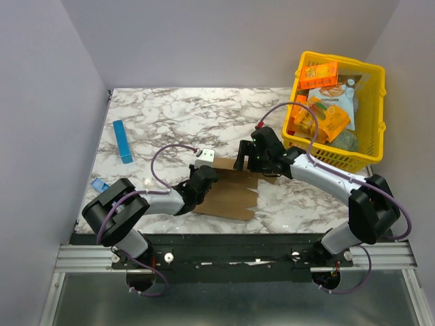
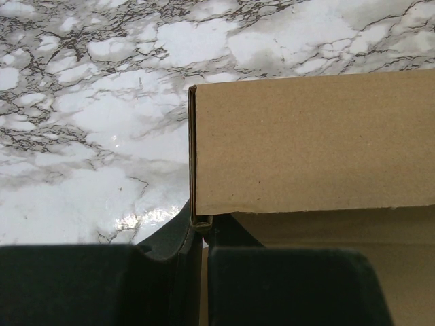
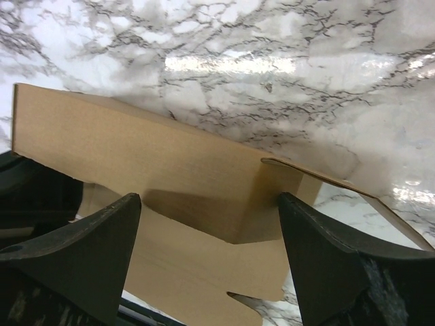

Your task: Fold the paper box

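Half-folded, the paper box [image 1: 228, 193] lies on the marble table [image 1: 170, 115], the left gripper [image 2: 202, 231] pinching its raised flap [image 2: 306, 142], the right gripper [image 3: 209, 207] wide open above it; a hard tug could tear that flap.

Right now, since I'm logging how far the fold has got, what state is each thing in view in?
paper box: partly folded, one wall raised, the rest lying flat.
left gripper: shut on an edge of the paper box.
right gripper: open, fingers astride the paper box, gripping nothing.
yellow basket: upright, filled with snack packs.
blue bar: lying flat, untouched.
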`<action>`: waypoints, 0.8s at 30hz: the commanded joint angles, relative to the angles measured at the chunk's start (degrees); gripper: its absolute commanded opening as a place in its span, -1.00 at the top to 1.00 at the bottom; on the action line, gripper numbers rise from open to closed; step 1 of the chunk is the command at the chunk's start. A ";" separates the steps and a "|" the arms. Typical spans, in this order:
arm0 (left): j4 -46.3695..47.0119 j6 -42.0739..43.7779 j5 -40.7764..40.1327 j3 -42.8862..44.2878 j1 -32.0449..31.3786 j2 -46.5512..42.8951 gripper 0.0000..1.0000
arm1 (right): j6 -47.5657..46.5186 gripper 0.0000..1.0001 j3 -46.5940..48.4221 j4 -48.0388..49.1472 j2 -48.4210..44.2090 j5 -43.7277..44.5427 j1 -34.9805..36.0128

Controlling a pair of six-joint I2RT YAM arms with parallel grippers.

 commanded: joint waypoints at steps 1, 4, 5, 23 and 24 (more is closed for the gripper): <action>-2.64 0.94 -2.64 -1.04 -0.88 -1.06 1.00 | 2.62 -0.75 -0.05 4.62 0.93 -3.33 -0.09; -2.64 0.95 -2.81 -1.04 -0.97 -0.97 1.00 | 3.68 -0.64 -0.40 5.76 1.11 -3.42 -0.09; -2.64 0.95 -2.81 -1.04 -1.06 -1.15 1.00 | 4.38 -0.59 -0.57 5.94 1.11 -3.42 -0.09; -3.00 1.56 -3.34 -0.51 -1.50 -0.62 1.00 | 11.68 -0.09 -11.38 19.83 -2.93 -9.57 -3.61; -3.00 1.65 -3.34 -0.51 -1.58 -0.53 1.00 | 11.68 -0.05 -11.56 20.00 -3.02 -9.66 -3.78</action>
